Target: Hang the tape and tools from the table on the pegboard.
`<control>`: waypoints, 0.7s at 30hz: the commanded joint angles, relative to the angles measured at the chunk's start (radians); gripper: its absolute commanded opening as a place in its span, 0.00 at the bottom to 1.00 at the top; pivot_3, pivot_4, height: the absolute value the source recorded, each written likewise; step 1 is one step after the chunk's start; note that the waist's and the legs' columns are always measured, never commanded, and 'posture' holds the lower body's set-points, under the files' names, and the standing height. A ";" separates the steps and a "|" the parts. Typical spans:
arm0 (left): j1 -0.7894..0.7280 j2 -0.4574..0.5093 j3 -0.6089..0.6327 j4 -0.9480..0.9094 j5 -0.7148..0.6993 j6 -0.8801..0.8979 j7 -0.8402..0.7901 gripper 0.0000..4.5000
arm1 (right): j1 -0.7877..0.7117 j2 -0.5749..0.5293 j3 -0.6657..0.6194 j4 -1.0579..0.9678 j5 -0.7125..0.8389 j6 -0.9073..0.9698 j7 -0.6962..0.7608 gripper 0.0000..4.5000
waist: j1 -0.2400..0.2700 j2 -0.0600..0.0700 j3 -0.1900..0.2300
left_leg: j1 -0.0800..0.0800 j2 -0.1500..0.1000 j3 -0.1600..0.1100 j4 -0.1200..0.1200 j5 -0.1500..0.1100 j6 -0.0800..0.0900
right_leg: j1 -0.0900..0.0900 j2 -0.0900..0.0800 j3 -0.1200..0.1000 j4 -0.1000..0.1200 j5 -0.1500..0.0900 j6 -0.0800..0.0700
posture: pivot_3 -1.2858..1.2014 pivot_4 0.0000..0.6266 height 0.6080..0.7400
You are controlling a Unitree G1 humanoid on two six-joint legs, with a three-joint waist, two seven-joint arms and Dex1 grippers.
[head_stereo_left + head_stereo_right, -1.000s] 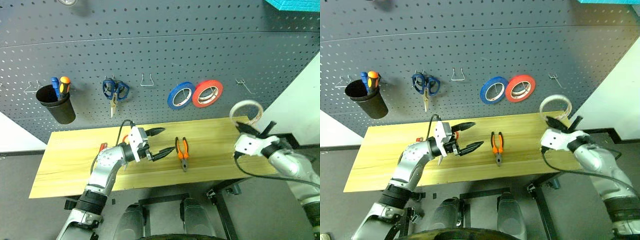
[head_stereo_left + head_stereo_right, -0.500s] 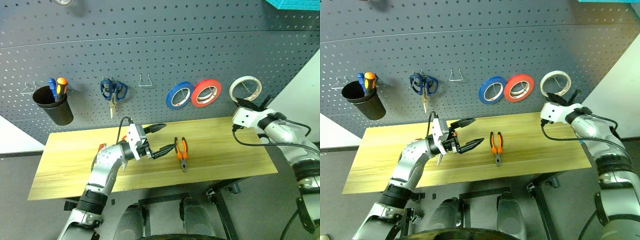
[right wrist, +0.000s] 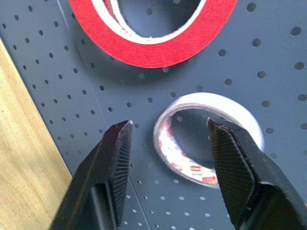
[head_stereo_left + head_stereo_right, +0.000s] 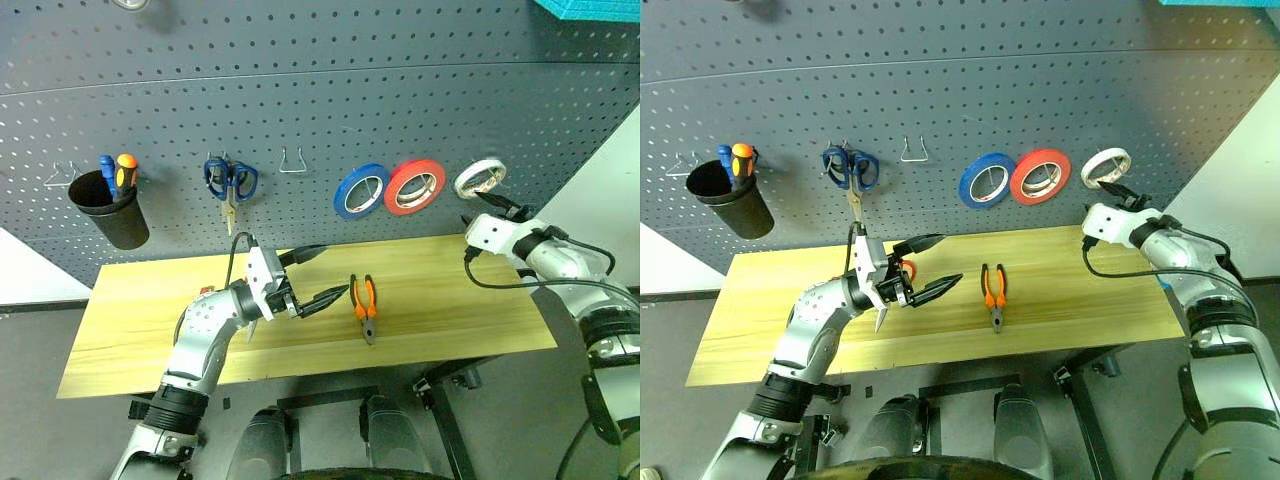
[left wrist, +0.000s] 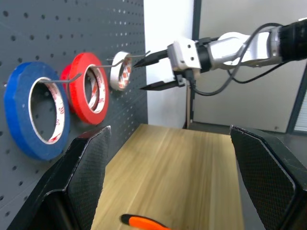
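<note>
The cream-coloured tape (image 4: 480, 178) hangs on a metal hook of the dark grey pegboard (image 4: 300, 80), just right of the red roll. My right gripper (image 5: 146, 73) is open right below it, its fingers spread to either side of the ring (image 3: 211, 139) and holding nothing. Over the middle of the wooden table (image 4: 130, 330) my left gripper (image 4: 335, 271) hovers open and empty. The orange-and-black pliers (image 4: 364, 303) lie on the table just right of it. Red-handled scissors (image 4: 906, 269) lie mostly hidden under the left gripper, blade tip (image 4: 250, 330) showing. A red bit of screwdriver (image 4: 205, 292) peeks out beside the left forearm.
On the pegboard hang a black cup (image 4: 108, 208) with blue and orange handles in it, blue-handled scissors (image 4: 230, 182), a bare hook (image 4: 292, 160), a blue roll (image 4: 361, 190) and a red roll (image 4: 415, 186). Another bare hook (image 4: 62, 175) sits at the far left.
My right gripper carried the tape up from over the table's right end to the hook beside the red roll, then opened. The left gripper has hardly moved.
</note>
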 commanded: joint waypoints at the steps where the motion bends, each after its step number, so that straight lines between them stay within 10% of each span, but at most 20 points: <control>1: 0.012 0.055 0.055 0.014 -0.007 -0.006 -0.009 0.92 | 0.147 -0.002 -0.010 -0.202 0.142 0.010 0.161 0.54 | 0.001 0.000 0.000 | 0.000 0.000 0.000 0.000 0.000 0.000 | 0.000 0.000 0.000 0.000 0.000 0.000 | 0.49 0.20 0.92; 11: 0.005 0.216 0.083 0.180 0.024 0.041 -0.084 0.92 | 0.370 0.209 0.024 -0.615 0.417 0.631 0.483 0.54 | -0.016 0.000 0.001 | 0.002 0.001 -0.002 0.003 0.000 0.001 | 0.000 0.002 0.001 0.004 -0.001 0.002 | 0.48 0.21 0.92; 21: -0.023 0.321 0.094 0.333 0.086 -0.016 -0.160 0.92 | 0.242 0.426 0.065 -0.705 0.445 1.311 0.440 1.00 | -0.015 0.000 0.002 | 0.000 0.001 -0.003 0.002 0.000 0.001 | -0.005 0.003 0.001 0.007 0.001 -0.002 | 0.48 0.21 0.92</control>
